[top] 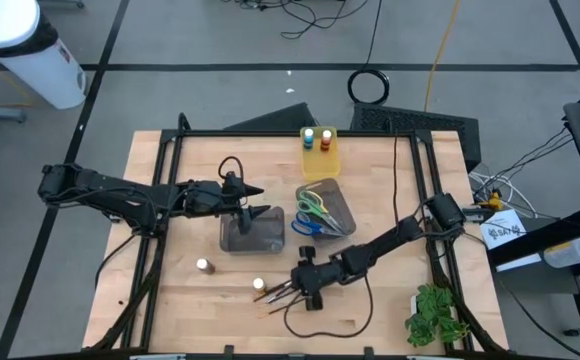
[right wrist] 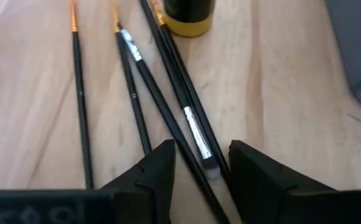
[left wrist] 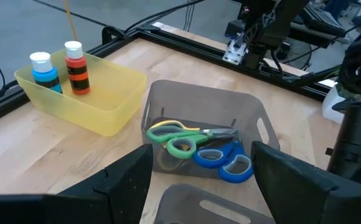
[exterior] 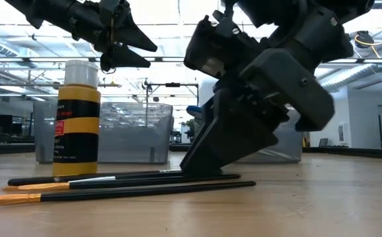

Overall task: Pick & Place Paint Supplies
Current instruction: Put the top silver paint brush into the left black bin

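the brushes (right wrist: 168,106) are thin, dark-handled, with orange-tan tips and silver ferrules; they lie in a loose fan on the table (top: 170,290) at its near middle, some crossing. a yellow pot (exterior: 76,122) with a black band and pale cap stands upright just beside their tips. a second pale-capped pot (top: 202,265) stands well apart to the left.

the right gripper (right wrist: 202,163) is lowered over the brush handles, fingers apart, with brush shafts lying between them; whether the fingers touch the shafts cannot be told.

the left gripper (left wrist: 202,168) hangs above the empty grey bin (top: 252,232) at the table's middle, fingers apart, holding nothing.

containers:
- yellow bin (left wrist: 99,102), far middle: blue pot (left wrist: 44,72) and orange-red pot (left wrist: 76,67), both upright, white caps, side by side.
- second grey bin (left wrist: 243,112), right of the empty one: three scissors (left wrist: 196,146) lying flat, yellow and green handles overlapping, blue handles beside them.

a plant (top: 432,312) sits at the near right corner.
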{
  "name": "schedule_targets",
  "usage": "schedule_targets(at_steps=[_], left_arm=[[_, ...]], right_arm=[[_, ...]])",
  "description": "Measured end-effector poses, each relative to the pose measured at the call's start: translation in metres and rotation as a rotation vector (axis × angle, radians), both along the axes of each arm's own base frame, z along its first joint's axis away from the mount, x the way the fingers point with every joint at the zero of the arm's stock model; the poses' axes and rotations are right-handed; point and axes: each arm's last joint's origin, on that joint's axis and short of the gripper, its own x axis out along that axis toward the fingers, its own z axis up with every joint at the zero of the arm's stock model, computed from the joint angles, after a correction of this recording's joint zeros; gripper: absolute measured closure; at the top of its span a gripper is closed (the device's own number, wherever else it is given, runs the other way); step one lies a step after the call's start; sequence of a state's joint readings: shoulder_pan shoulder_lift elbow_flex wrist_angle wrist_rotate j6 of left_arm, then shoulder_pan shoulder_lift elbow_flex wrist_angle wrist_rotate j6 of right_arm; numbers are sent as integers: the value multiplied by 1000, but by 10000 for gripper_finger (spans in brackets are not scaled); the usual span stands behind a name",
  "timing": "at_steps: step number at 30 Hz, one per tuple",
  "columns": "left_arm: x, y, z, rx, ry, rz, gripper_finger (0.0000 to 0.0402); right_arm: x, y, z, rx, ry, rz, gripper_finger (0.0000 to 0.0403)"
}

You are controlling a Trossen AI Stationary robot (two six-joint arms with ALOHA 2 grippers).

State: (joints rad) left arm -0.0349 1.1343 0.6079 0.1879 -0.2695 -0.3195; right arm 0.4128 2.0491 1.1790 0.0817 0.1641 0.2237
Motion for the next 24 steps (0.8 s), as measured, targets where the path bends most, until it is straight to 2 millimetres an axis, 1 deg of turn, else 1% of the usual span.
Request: schedule_targets(at_steps=[9, 13, 20, 24], left_arm=[[0, 0, 0, 1, 0, 0, 123], [0, 0, 0, 1, 0, 0, 123], [0, 0, 0, 1, 0, 0, 123], [0, 0, 0, 2, 0, 0, 123]], right_arm=[[-4, 1, -3, -13, 39, 9, 291], [-7, 0, -6, -29, 81, 12, 319], [-8, -2, -7, -48, 96, 35, 390], [-8, -2, -7, -48, 96, 34, 395]])
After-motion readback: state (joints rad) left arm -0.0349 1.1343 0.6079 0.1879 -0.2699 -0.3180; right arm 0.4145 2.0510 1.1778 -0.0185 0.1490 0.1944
